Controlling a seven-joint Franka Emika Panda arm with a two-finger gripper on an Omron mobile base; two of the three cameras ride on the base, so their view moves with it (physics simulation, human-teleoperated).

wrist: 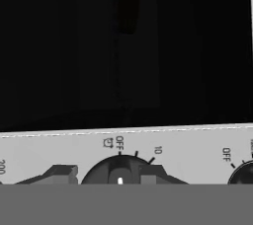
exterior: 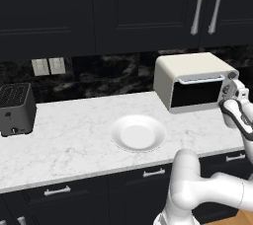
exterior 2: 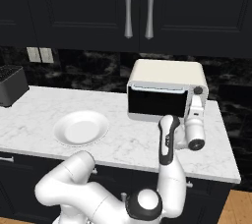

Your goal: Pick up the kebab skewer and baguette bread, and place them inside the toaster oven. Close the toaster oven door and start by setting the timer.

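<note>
The cream-white toaster oven (exterior: 190,68) (exterior 2: 165,76) stands at the back right of the counter. Its dark glass door (exterior: 195,94) (exterior 2: 156,104) is closed, with the handle bar up. My gripper (exterior: 228,90) (exterior 2: 197,101) (wrist: 108,175) is pressed to the oven's right-hand control panel. In the hand view, its two fingertips (wrist: 63,173) sit on either side of the timer knob (wrist: 120,168), under the marks OFF and 10, open around it. The kebab skewer and the baguette bread are out of view.
A white plate (exterior: 138,134) (exterior 2: 81,128) with nothing on it lies mid-counter. A black slot toaster (exterior: 16,108) (exterior 2: 10,85) stands at the far left. Dark upper cabinets with pale handles (exterior: 199,6) hang above the oven. The counter's front edge (exterior: 99,172) runs in front of my base.
</note>
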